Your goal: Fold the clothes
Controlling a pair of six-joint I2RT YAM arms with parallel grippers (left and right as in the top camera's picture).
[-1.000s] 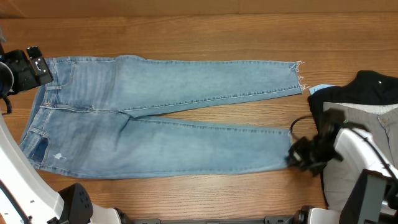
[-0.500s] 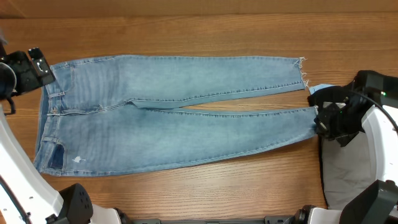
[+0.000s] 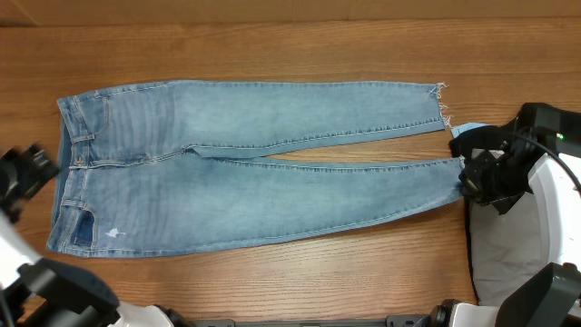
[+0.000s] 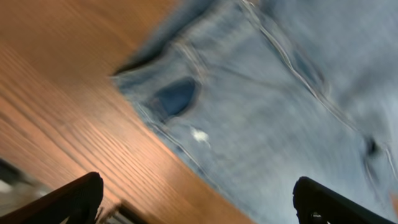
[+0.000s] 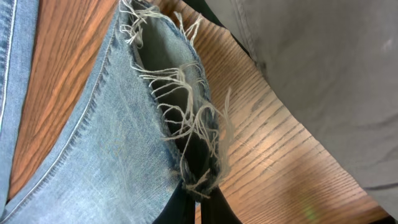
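The light blue jeans (image 3: 254, 173) lie flat on the wooden table, waist at the left, both legs stretched to the right. My right gripper (image 3: 465, 178) is shut on the frayed hem of the near leg; the right wrist view shows the fingers (image 5: 200, 190) pinching the fringe of the jeans (image 5: 93, 155). My left gripper (image 3: 33, 169) is open and empty just off the waist's left edge. In the left wrist view its fingers (image 4: 199, 202) stand wide apart above the jeans (image 4: 267, 118), over a dark patch (image 4: 177, 96) near the waistband.
A black garment (image 3: 549, 123) and a grey garment (image 3: 499, 259) lie at the right edge, behind and under my right arm. The grey garment also shows in the right wrist view (image 5: 323, 68). A pale blue scrap (image 3: 465, 130) lies beside the far hem.
My left gripper has moved from above the waistband's far corner toward the table's front, off the waist's left edge. The right gripper, after pulling the near hem right, holds still.
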